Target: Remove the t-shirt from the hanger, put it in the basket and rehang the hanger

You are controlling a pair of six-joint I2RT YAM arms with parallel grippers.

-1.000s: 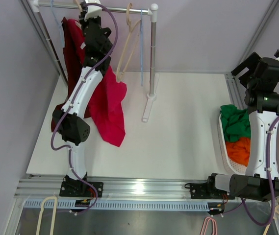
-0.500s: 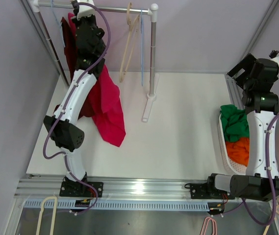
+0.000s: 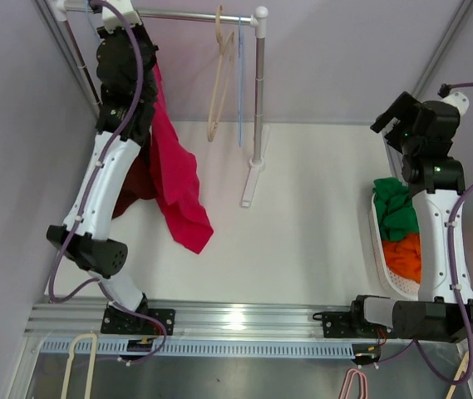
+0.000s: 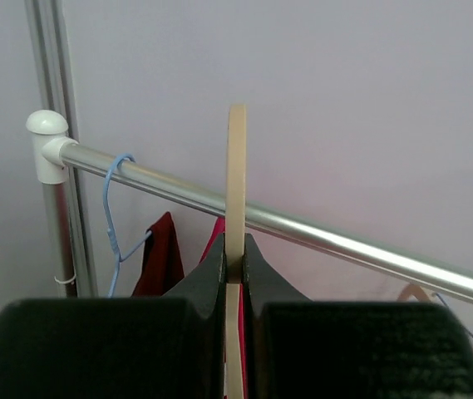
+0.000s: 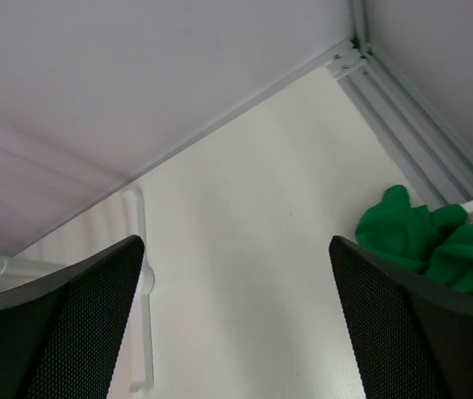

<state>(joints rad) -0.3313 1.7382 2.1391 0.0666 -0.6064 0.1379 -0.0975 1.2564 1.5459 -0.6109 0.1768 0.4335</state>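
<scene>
Left gripper (image 4: 234,253) pinching hanger (image 4: 236,166), red t-shirt (image 3: 174,174) hanging below

left fingers (image 4: 207,281) pinched shut, arm (image 3: 105,169) stretched high; right fingers (image 5: 53,328) wide apart, arm (image 3: 437,241) upright

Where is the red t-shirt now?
In the top view the red t-shirt hangs upper left, under the rail, between the left arm and the empty cream hanger.

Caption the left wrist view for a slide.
Left gripper shut on the beige hanger's hook at the metal rail, red t-shirt hanging below.
</scene>
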